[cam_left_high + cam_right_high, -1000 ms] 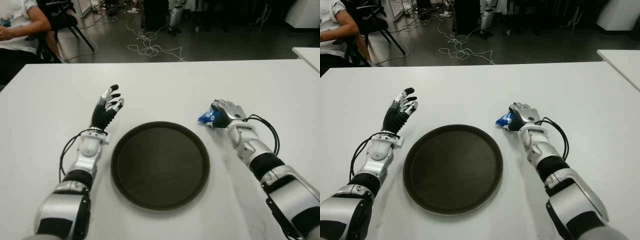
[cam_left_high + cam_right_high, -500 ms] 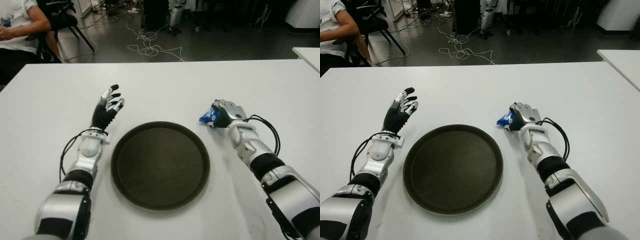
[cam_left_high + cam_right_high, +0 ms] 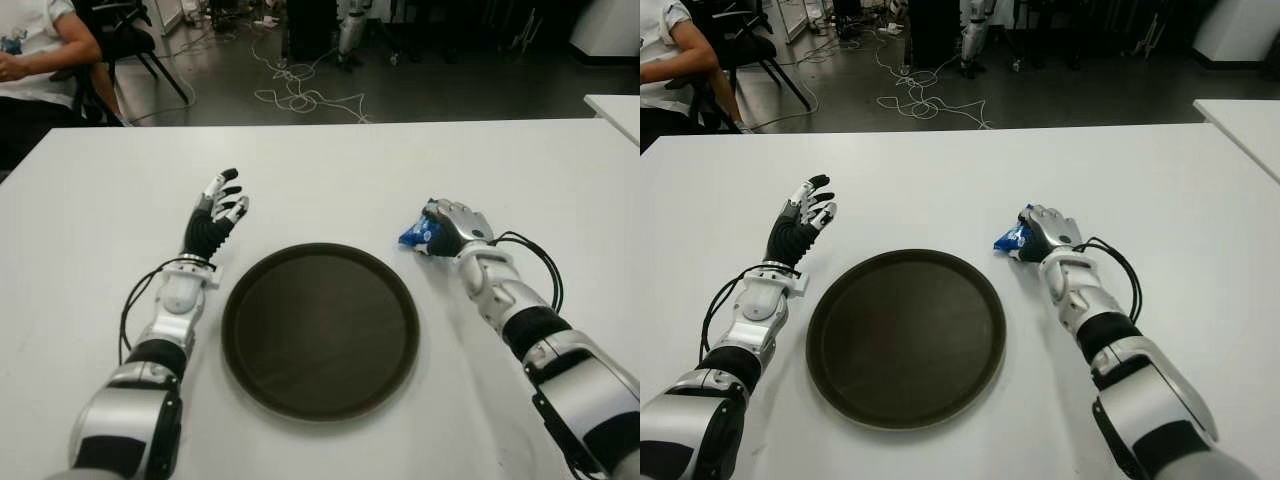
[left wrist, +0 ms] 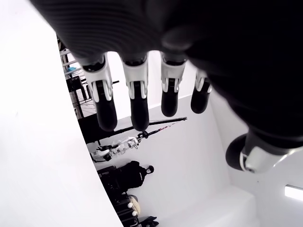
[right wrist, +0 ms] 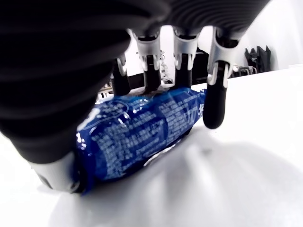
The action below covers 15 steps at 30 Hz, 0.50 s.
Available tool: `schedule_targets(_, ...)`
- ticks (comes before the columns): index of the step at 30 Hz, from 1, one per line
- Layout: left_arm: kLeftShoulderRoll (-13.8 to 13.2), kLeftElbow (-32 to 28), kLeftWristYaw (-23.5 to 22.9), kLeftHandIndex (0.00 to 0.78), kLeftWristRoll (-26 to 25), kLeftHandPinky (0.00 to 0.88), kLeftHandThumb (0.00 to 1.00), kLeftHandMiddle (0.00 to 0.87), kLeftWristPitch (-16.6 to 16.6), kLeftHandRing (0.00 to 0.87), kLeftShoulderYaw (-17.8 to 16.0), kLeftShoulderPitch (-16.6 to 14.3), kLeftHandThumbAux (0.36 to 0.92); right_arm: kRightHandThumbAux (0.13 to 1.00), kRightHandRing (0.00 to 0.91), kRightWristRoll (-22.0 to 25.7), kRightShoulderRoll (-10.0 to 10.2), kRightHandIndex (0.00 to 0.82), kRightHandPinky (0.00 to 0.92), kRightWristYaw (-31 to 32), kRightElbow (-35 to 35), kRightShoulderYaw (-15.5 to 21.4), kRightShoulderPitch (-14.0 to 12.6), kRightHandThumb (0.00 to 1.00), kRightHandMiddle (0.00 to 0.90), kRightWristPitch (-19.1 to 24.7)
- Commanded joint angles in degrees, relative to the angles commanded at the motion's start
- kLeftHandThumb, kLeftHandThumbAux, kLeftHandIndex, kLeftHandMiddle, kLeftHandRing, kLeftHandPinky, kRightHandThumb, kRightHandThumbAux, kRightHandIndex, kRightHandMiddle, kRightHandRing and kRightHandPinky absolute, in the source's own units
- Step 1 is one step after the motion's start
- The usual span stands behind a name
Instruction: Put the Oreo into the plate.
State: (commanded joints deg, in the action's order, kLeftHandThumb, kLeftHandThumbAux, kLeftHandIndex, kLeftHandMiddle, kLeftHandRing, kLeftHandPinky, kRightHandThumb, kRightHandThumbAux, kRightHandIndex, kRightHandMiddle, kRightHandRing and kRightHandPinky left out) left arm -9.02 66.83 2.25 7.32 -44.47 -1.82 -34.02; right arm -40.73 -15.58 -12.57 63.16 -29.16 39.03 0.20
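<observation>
Blue Oreo packet [image 5: 142, 135] is sitting in our right hand [image 3: 455, 225], fingers [image 5: 215, 101] curling around it, just right of the dark round plate [image 3: 320, 330]. Our left hand [image 3: 215, 215] is hovering open-fingered left of it.

This looks like a robotics lab or workshop. A plain white bench [image 3: 330, 160] fills the near view, and a second white bench [image 3: 615, 108] shows at the far right edge. Beyond them the floor [image 3: 450, 95] is dark and bare, with loose white cables [image 3: 300, 95] snaking across it. The lower legs of another robot [image 3: 352, 30] stand at the far side among dark equipment. At the far left a person [image 3: 35, 45] sits beside a black chair [image 3: 130, 40].
</observation>
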Motion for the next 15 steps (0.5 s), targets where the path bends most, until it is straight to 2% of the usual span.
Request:
schedule_targets(6,0.0,0.0,-0.1,0.119,-0.1,0.179,0.576,0.123,0.2,0.131,-0.1,0.0,0.484,0.319,0.002,0.3,-0.3,0.002,0.002,0.6,0.8,-1.0,0.2,0.152,0.002,-1.6)
schedule_targets(8,0.0,0.1,0.4,0.114,0.2,0.177,0.578,0.122,0.1,0.13,0.1,0.0,0.48,0.316,0.001,0.3,-0.6,0.001,0.035,0.6,0.6,-1.2,0.2,0.15,0.001,-2.4)
schedule_targets(9,-0.1,0.1,0.8,0.109,0.4,0.182,0.588,0.121,0.0,0.13,0.2,0.0,0.479,0.322,0.0,0.4,-0.8,0.0,0.081,0.6,0.5,-1.2,0.2,0.171,0.0,-3.1)
schedule_targets(10,-0.1,0.1,1.0,0.107,0.6,0.186,0.595,0.119,-0.1,0.13,0.2,0.0,0.479,0.333,0.026,0.5,-1.0,0.0,0.132,0.5,0.4,-1.2,0.2,0.196,0.002,-3.6)
schedule_targets(12,-0.1,0.2,1.3,0.106,0.8,0.189,0.603,0.118,-0.2,0.131,0.3,0.0,0.477,0.343,0.049,0.6,-1.2,0.0,0.177,0.3,0.4,-1.2,0.2,0.217,0.004,-4.4)
schedule_targets(15,-0.1,0.2,1.6,0.107,1.0,0.189,0.599,0.114,-0.3,0.13,0.4,0.0,0.476,0.364,0.13,1.0,-1.7,0.032,0.243,-0.1,0.1,-0.9,0.1,0.259,0.075,-6.0)
